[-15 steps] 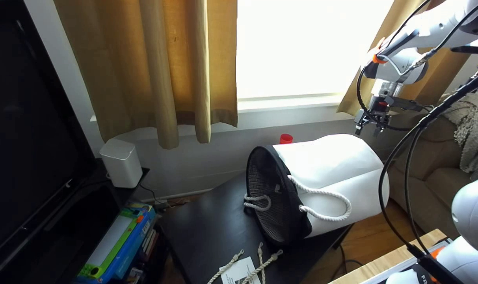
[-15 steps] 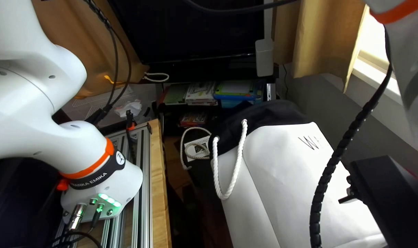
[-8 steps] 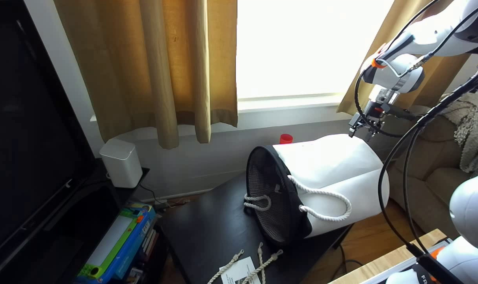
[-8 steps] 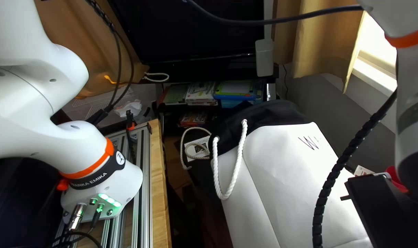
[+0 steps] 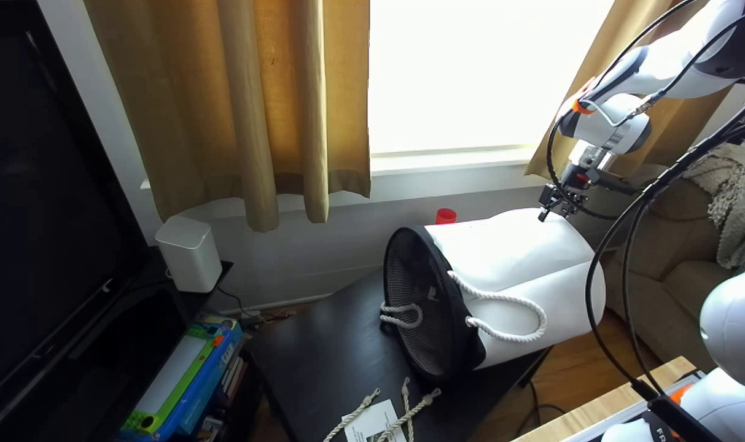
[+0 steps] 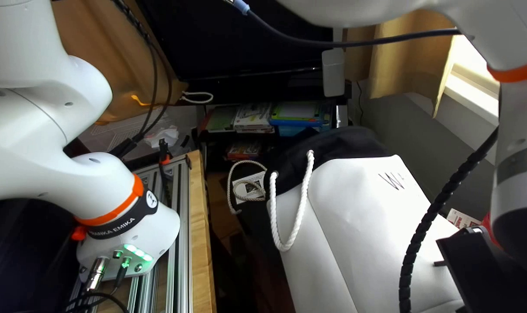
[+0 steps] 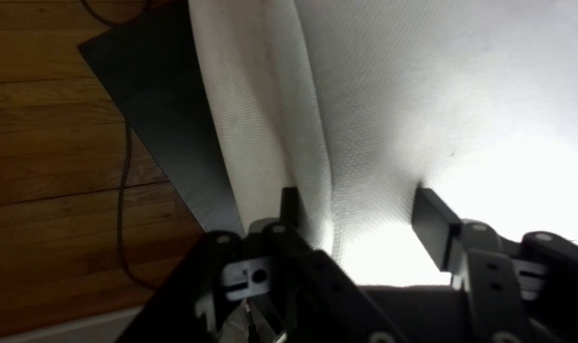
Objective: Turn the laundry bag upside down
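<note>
- The fingers [image 7: 434, 226] are partly closed, still closing; in the wrist view white cloth of the laundry bag [image 7: 374, 119] fills the gap between their tips; one finger is beside a raised fold; whether the tips press on the cloth, I cannot tell.
- The laundry bag lies on its side on the desk [image 5: 323, 331]; its dark mouth faces the desk's corner nearest the television [image 5: 40, 184]; the fingers are at the upper part of its opposite end.
- A white rope handle [image 6: 284, 247] droops along its flank; a second rope loop [image 5: 401, 324] shows at the dark rim.
- The arm [image 5: 612, 126] slants down to the bag from the desk's end away from the television.
- In the wrist view a corner of the desk juts out past the cloth, over a wooden floor [image 7: 45, 157] with a dark cable [image 7: 121, 214].
- A card [image 5: 369, 420] and rope pieces [image 5: 409, 417] lie between the mouth and the desk's television-side edge.
- Past the bag, toward the window [image 5: 470, 73], a red thing [image 5: 446, 216] shows, its foot hidden.
- Off the desk's corner near the television stands a white device [image 5: 191, 258]; off the opposite end, a sofa [image 5: 685, 245].
</note>
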### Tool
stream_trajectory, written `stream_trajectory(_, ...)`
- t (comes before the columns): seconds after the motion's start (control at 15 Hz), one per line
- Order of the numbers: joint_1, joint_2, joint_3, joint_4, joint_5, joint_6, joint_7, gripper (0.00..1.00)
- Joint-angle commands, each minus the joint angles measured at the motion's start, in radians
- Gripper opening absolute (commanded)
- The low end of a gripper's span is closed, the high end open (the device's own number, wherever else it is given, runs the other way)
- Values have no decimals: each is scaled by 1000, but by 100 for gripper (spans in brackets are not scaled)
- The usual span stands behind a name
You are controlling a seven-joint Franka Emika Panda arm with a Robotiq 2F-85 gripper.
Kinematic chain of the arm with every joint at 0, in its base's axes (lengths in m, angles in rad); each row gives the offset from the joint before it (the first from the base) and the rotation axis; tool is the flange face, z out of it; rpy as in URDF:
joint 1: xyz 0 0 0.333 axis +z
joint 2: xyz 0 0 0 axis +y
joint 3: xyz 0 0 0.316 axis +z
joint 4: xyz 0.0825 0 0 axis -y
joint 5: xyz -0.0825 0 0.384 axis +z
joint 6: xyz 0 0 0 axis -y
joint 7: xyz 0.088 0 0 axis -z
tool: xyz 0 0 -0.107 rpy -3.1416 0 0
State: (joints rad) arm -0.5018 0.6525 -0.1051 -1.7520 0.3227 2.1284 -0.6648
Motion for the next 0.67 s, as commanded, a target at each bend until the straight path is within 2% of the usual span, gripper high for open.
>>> stream_trajectory(0.0, -17, 34, 11, 28, 1, 11, -12, 84)
stream_trajectory(0.07, -18, 37, 12, 33, 1, 6, -13, 67)
stream_trajectory(0.13, -19, 39, 13, 38, 1, 4, -13, 40)
stream_trajectory(0.27, -20, 44, 13, 46, -1, -9, -10, 41)
stream_trajectory(0.47, -21, 34, 15, 48, -3, -22, -15, 16)
stream_trajectory(0.6, -18, 21, 17, 48, -3, -32, -14, 3)
